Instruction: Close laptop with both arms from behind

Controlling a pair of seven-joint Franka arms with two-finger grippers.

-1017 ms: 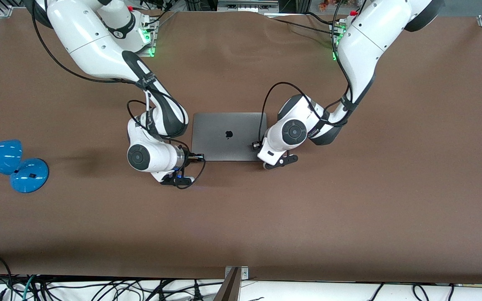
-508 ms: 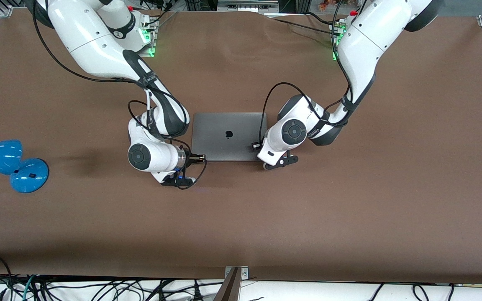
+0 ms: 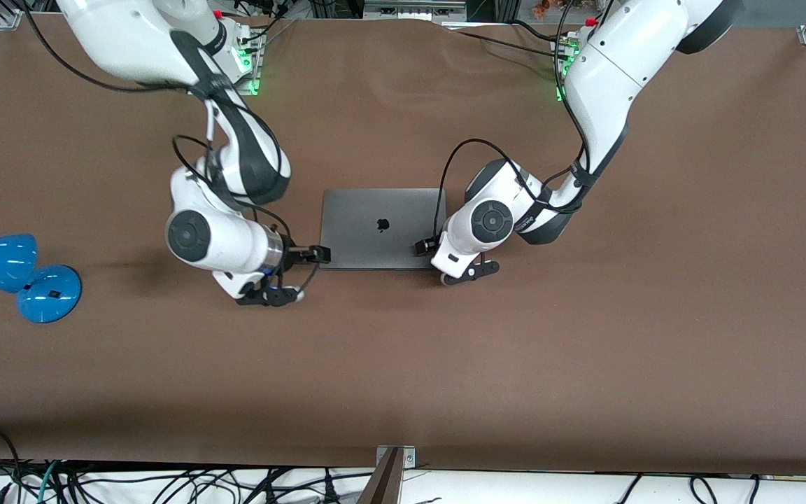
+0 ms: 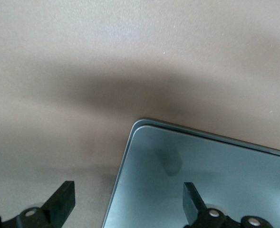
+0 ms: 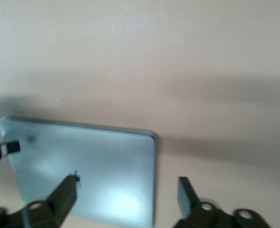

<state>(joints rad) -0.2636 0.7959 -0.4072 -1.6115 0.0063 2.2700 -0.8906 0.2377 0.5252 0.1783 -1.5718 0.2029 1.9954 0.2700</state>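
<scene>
The space-grey laptop [image 3: 382, 227] lies flat on the brown table with its lid down and the dark apple logo up. My right gripper [image 3: 313, 254] is open well above the laptop's corner toward the right arm's end; in the right wrist view [image 5: 125, 192] its fingers straddle the lid's edge [image 5: 82, 156]. My left gripper [image 3: 422, 245] is open and low over the laptop's corner toward the left arm's end; in the left wrist view [image 4: 128, 204] one finger is over the lid [image 4: 201, 161] and the other is over the table.
A blue desk lamp [image 3: 18, 269] lies on the table toward the right arm's end. Black cables loop off both wrists. The table's edge nearest the front camera has a bracket [image 3: 394, 458] and loose cables below it.
The right arm has risen well above the table, and its gripper has opened. The left arm has barely moved.
</scene>
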